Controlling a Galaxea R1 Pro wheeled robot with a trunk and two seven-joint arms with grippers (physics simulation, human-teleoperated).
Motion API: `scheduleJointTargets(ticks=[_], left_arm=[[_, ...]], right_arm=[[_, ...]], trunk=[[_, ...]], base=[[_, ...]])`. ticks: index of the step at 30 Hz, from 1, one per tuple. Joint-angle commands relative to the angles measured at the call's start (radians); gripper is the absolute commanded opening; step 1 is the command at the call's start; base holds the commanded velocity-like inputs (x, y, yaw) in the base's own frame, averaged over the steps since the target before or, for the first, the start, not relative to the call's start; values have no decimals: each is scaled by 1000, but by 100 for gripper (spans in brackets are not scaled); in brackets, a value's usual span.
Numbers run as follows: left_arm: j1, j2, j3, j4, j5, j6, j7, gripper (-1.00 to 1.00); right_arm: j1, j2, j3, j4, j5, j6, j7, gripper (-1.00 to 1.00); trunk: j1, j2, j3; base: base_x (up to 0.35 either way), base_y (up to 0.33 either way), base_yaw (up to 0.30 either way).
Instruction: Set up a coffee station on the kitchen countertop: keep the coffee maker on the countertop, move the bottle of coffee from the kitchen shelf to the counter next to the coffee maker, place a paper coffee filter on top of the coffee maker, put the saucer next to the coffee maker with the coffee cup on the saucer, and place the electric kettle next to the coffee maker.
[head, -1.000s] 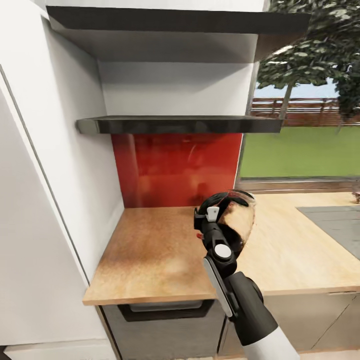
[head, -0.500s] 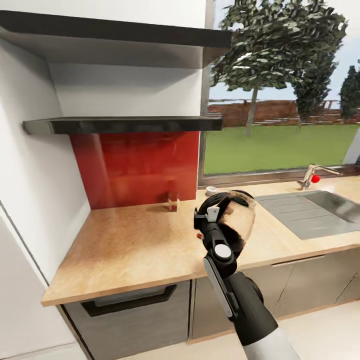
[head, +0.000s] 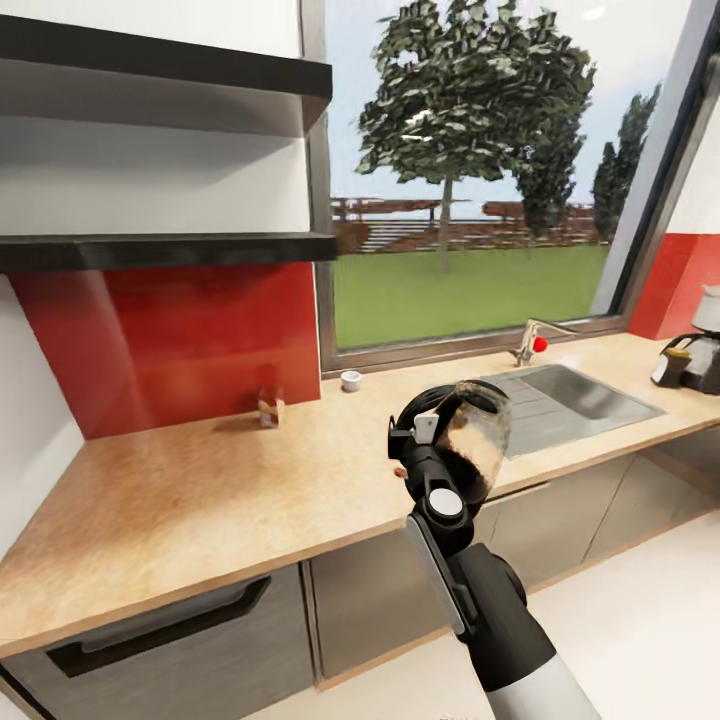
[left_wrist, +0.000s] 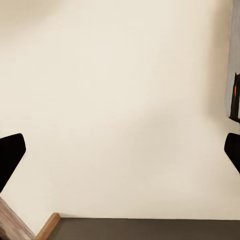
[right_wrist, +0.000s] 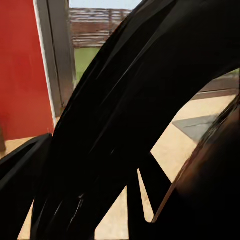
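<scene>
Head view: the worktop (head: 200, 500) runs wide and bare from the red wall to the sink (head: 570, 395), its front edge free. One right arm reaches forward and up, its claw (head: 420, 440) clamped on the handle of the one electric kettle (head: 475, 440), held above the worktop edge. One coffee maker (head: 700, 350) stands far right, one coffee cup (head: 350, 379) by the window, one small jar (head: 268, 408) near the wall.

Left wrist view: the left claw (left_wrist: 120, 150) gapes wide over pale floor.

Right wrist view: the black handle (right_wrist: 125, 125) looms close.

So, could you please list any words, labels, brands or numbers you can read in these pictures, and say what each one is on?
No text can be read anywhere in these pictures.
The small dark brown jar standing on the light tan wood-grain countertop has a pale label: too small and blurred to read.
The squat clear glass kettle, held by its black handle in the right end effector: no lettering visible.
</scene>
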Motion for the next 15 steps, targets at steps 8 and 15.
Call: scheduleJointTargets(ticks=[8, 15], left_arm=[[-1, 2, -7, 1, 3, 0, 3, 100], [-1, 0, -7, 1, 3, 1, 3, 100]], right_arm=[[-1, 0, 2, 0, 2, 6, -6, -100], [-1, 0, 2, 1, 2, 6, -6, -100]], trunk=[[1, -2, -2], [1, -2, -2]], base=[[76, -274, -299], [86, -274, -298]])
